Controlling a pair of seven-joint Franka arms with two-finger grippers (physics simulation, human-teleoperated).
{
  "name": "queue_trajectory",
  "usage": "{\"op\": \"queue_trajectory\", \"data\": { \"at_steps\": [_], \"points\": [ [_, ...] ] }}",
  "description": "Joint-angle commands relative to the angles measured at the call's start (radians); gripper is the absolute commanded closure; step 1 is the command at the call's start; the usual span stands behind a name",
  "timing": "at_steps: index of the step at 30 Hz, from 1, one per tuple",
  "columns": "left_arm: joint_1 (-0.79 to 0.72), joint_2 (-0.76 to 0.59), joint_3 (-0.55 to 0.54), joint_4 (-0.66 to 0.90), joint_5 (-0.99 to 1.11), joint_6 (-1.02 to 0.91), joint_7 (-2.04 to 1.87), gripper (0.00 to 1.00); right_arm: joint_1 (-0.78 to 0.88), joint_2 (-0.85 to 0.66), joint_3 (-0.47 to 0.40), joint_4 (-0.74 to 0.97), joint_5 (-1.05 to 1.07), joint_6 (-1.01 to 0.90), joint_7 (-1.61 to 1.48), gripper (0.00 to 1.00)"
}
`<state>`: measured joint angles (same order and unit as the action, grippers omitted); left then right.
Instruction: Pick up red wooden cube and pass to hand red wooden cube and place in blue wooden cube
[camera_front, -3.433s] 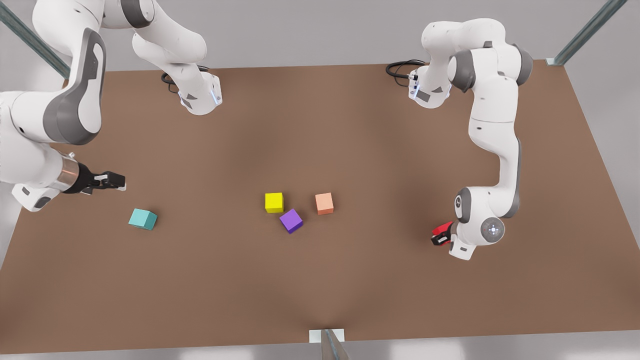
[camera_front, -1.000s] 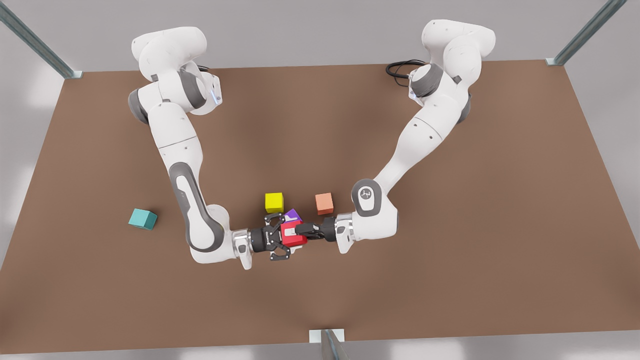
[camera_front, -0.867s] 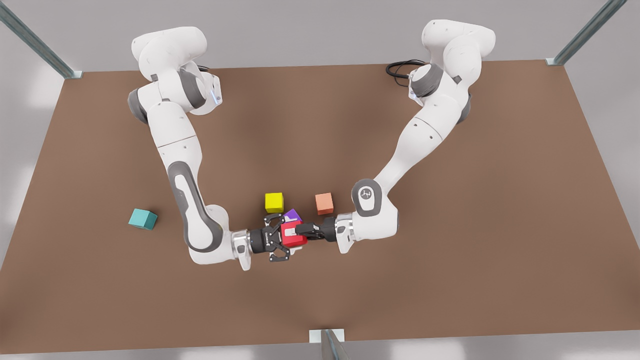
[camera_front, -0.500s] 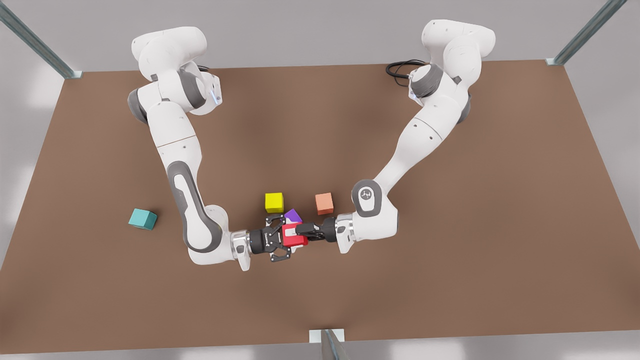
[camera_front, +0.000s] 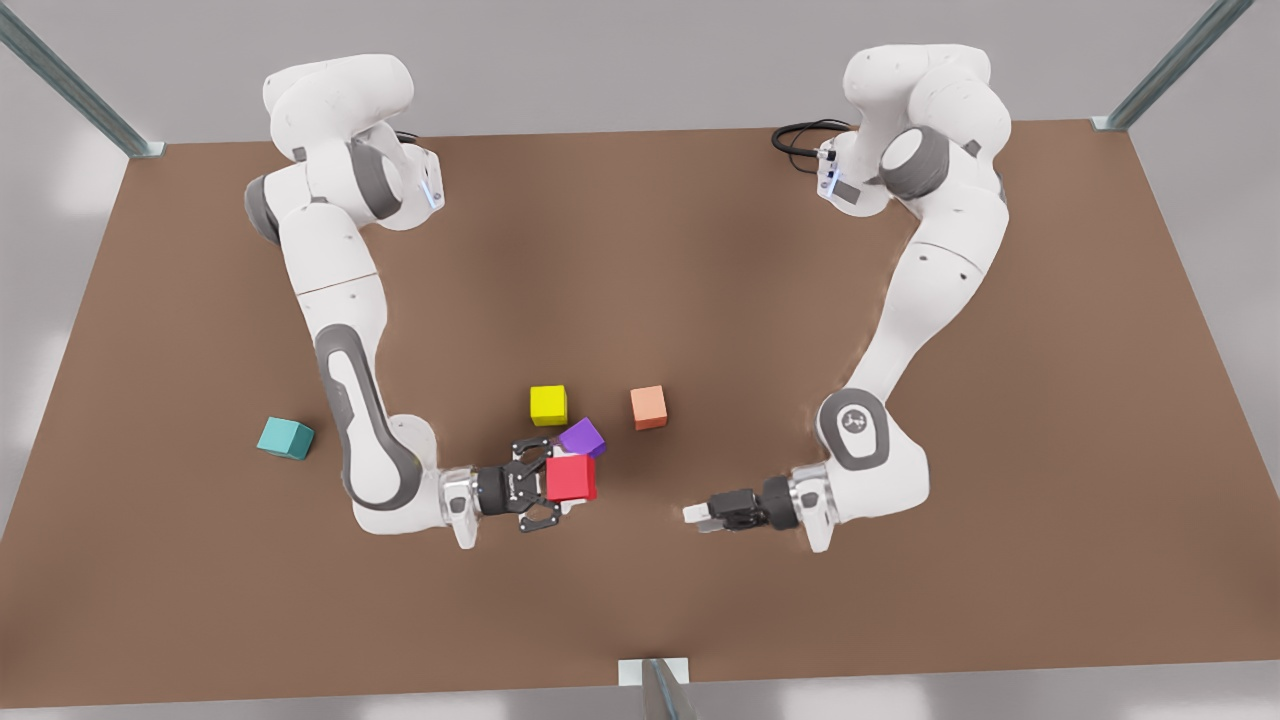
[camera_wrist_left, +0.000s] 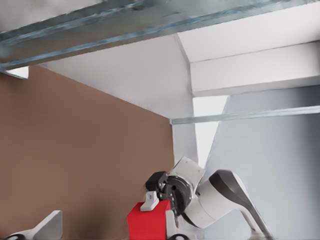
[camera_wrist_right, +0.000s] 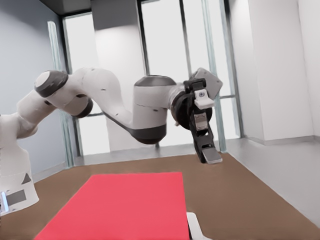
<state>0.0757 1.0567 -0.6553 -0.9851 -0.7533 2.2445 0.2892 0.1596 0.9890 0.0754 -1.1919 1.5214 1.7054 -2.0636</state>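
The red wooden cube (camera_front: 571, 478) is held just in front of the purple cube, with my right gripper (camera_front: 555, 482) shut on it; this is the arm on the front view's left. The right wrist view has the cube (camera_wrist_right: 120, 205) large and close, one white fingertip (camera_wrist_right: 195, 226) beside it. My left gripper (camera_front: 697, 516), open and holding nothing, hangs apart from the cube on the front view's right. From the left wrist view the red cube (camera_wrist_left: 147, 225) sits in the right gripper (camera_wrist_left: 160, 220). The blue wooden cube (camera_front: 285, 438) lies alone at the front view's left.
A yellow cube (camera_front: 548, 405), a purple cube (camera_front: 583, 437) and a salmon cube (camera_front: 649, 407) lie mid-table on the brown table (camera_front: 640, 250). The purple one is right behind the held cube. The left gripper (camera_wrist_right: 205, 130) faces the right wrist camera from farther off.
The left gripper has let go of the red cube and drawn back to the front view's right. The right gripper has shut on the cube and shifted slightly to the front view's left.
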Motion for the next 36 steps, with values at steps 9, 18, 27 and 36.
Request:
{"op": "queue_trajectory", "data": {
  "at_steps": [9, 18, 27, 36],
  "points": [
    [-0.001, -0.681, 0.358, -0.314, 0.837, -0.804, -0.352, 0.0, 0.018, -0.233, -0.5, -0.054, -1.297, -0.202, 0.387, 0.53],
    [-0.162, -0.781, 0.557, -0.432, 0.678, -0.835, -0.331, 0.0, 0.089, -0.36, -0.629, -0.411, -1.363, 0.204, 0.372, 0.53],
    [-0.142, -0.767, 0.563, -0.432, 0.681, -0.823, -0.329, 0.0, 0.101, -0.371, -0.626, -0.537, -1.333, 0.319, 0.378, 0.53],
    [-0.113, -0.761, 0.563, -0.432, 0.677, -0.821, -0.308, 0.0, 0.103, -0.395, -0.626, -0.614, -1.333, 0.39, 0.378, 0.52]
  ]
}}
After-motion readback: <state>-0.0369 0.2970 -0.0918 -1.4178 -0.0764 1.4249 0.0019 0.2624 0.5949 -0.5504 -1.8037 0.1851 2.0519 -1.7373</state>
